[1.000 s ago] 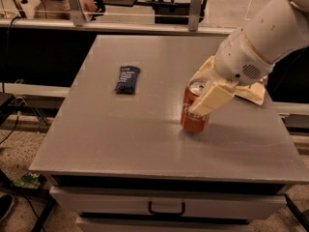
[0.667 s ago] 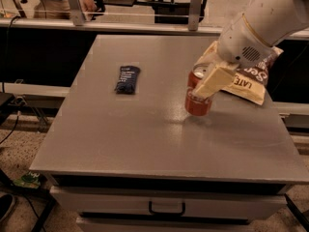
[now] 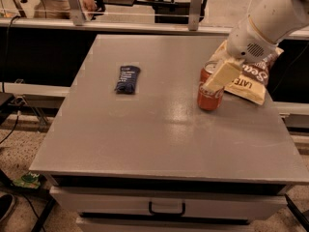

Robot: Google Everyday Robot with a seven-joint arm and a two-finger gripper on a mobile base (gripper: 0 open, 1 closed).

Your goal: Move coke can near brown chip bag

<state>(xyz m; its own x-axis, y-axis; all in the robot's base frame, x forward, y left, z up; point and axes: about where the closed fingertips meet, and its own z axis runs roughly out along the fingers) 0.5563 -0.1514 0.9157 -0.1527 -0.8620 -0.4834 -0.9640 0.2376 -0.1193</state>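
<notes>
One coke can (image 3: 210,100) at end effector (image 3: 211,84), beside one brown chip bag (image 3: 249,84)

Red coke can (image 3: 209,101) upright, being released by pincer (image 3: 212,83), just beside crinkled brown chip bag (image 3: 251,84)

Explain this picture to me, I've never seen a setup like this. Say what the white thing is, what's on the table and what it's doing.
The white thing is a robot arm that reaches in from the upper right. At its end is a two-finger gripper. There is one picture, which looks down on a grey table from its front side. Three things can be seen there: a red coke can, a brown chip bag close beside it on the right, and a small dark blue packet further left. The gripper is opening around the coke can. I cannot tell whether the can stands on the table or is slightly lifted.
</notes>
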